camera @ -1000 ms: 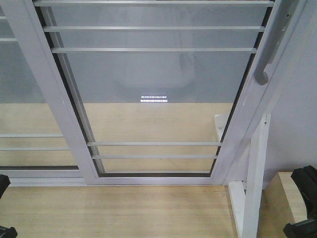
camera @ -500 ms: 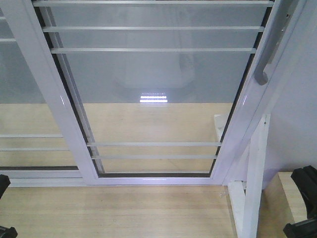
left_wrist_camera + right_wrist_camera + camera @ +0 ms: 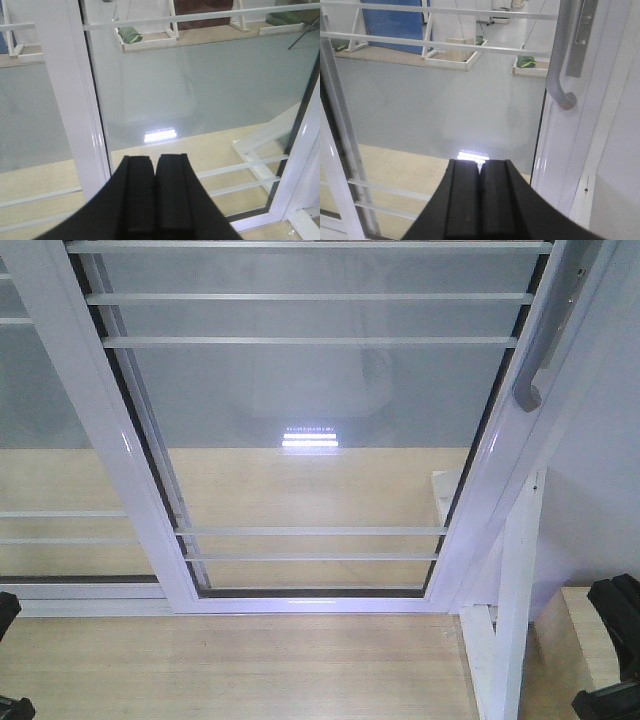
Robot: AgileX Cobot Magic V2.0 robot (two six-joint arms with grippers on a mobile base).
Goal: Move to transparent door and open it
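Tall clear-glass sliding door [image 3: 320, 400] in a white frame stands at your twelve o'clock. Its curved grey pull handle [image 3: 559, 65] sits at one o'clock, nearest your black right gripper [image 3: 480, 162], the likely puller. That and the black left gripper [image 3: 155, 159] are pressed together, empty.

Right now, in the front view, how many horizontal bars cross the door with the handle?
5 on the door: three bars near the top, two close together near the bottom. More may be hidden above the picture's edge.

The transparent door [image 3: 320, 420] is blocking the frame's centre; its white frame is holding its grey handle [image 3: 545, 335], upper right.
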